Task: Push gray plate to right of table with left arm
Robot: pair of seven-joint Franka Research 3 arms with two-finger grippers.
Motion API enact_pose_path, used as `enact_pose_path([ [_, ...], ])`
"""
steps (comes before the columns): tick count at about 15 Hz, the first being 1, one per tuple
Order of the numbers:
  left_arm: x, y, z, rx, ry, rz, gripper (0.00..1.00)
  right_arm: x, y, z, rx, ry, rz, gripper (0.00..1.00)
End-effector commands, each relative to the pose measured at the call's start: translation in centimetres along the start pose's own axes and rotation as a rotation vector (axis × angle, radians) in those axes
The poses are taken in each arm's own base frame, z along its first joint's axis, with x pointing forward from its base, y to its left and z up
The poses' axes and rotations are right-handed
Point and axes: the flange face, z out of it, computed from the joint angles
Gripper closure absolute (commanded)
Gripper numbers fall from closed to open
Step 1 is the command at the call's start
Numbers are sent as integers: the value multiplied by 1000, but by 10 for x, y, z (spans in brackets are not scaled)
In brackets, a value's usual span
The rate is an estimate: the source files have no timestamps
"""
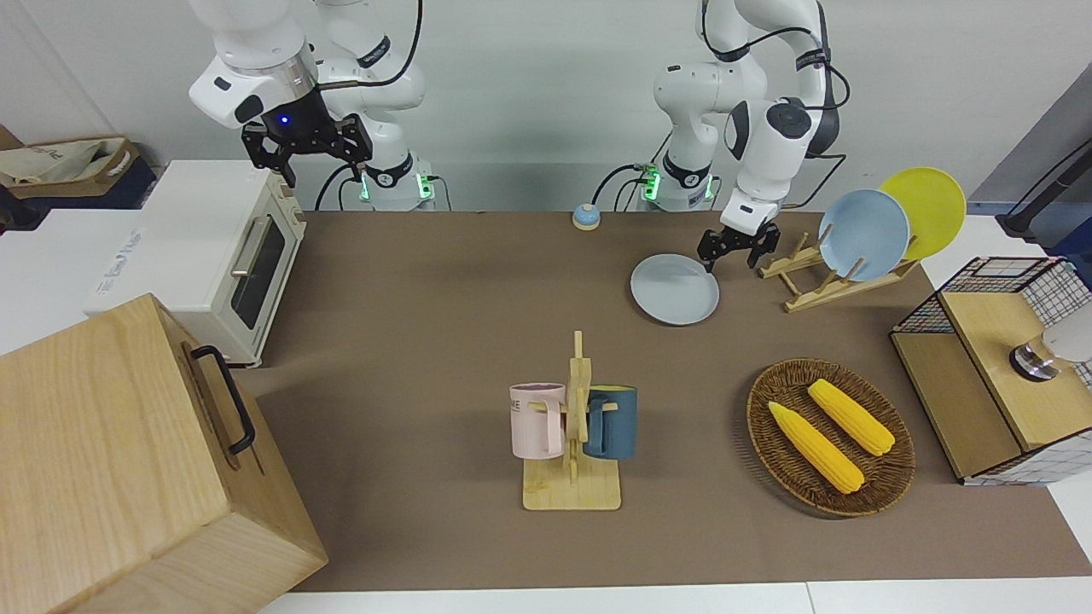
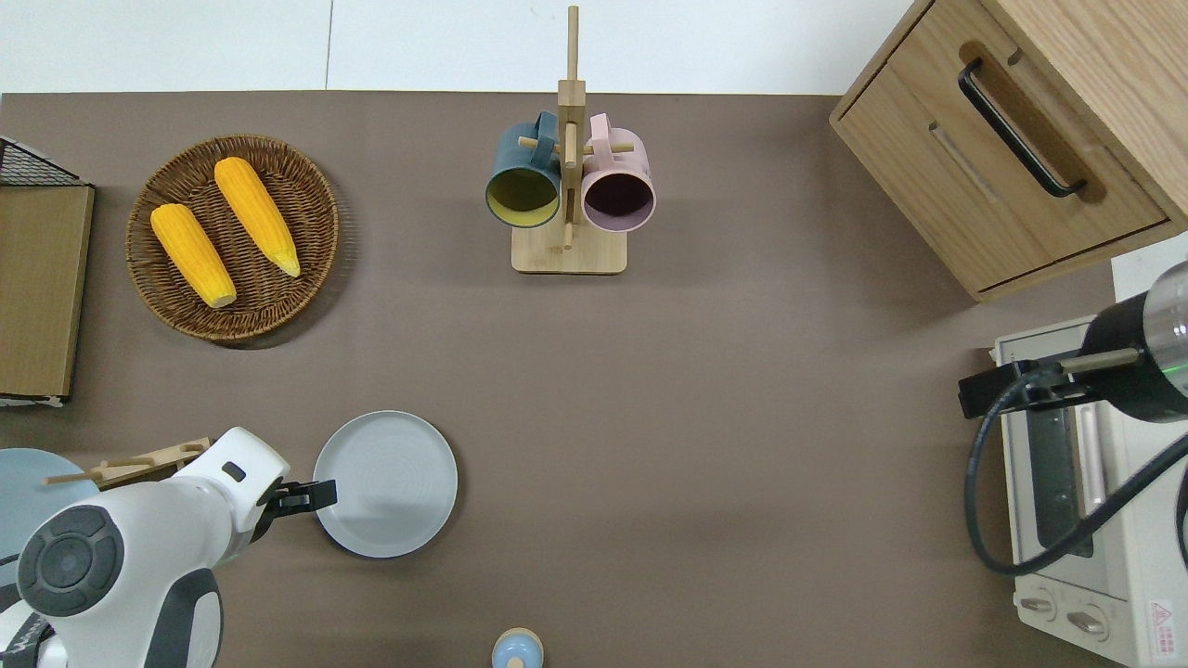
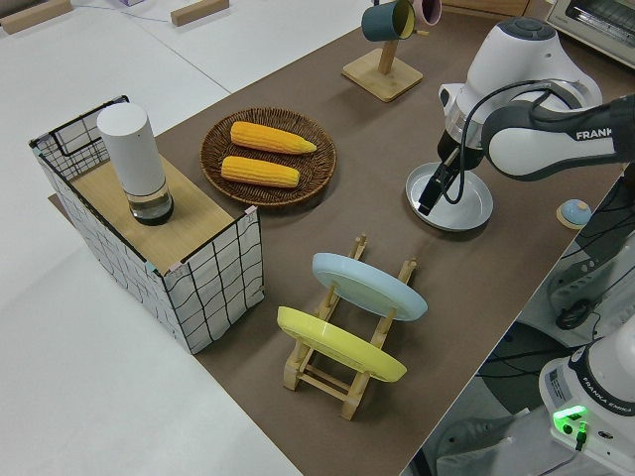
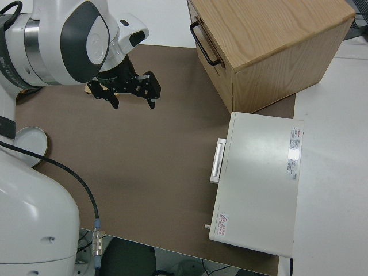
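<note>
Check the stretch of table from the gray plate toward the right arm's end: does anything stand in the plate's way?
Nothing visible does. The left gripper is at the gray plate's rim, and the table shows bare brown top up to the toaster oven; the small bell sits nearer the robots.

Bright, even overhead light; soft shadows on the table [image 2: 705, 390]; all views sharp.

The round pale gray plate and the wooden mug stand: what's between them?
Nothing: only bare brown table between plate and stand, overhead view.
</note>
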Motion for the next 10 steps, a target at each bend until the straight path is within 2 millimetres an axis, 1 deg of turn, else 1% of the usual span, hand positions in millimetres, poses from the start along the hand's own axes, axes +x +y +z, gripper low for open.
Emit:
enact_pose_path([
  [1, -2, 4, 27, -13, -1, -20, 11, -3, 1, -4, 4, -4, 13, 17],
  [3, 0, 5, 40, -16, 2, -20, 15, -3, 1, -4, 4, -4, 13, 17],
  [5, 1, 6, 48, -17, 2, -34, 73, -3, 1, -4, 4, -4, 13, 17],
  [6, 0, 8, 49, -16, -1, -37, 287, -3, 1, -4, 4, -4, 15, 17],
  [7, 1, 8, 47, -16, 0, -46, 805, -3, 1, -4, 4, -4, 13, 17],
  [8, 1, 7, 47, -16, 0, -36, 998, -3, 1, -4, 4, -4, 13, 17],
  [10, 0, 8, 47, -16, 0, -36, 1000, -3, 1, -4, 4, -4, 13, 17],
])
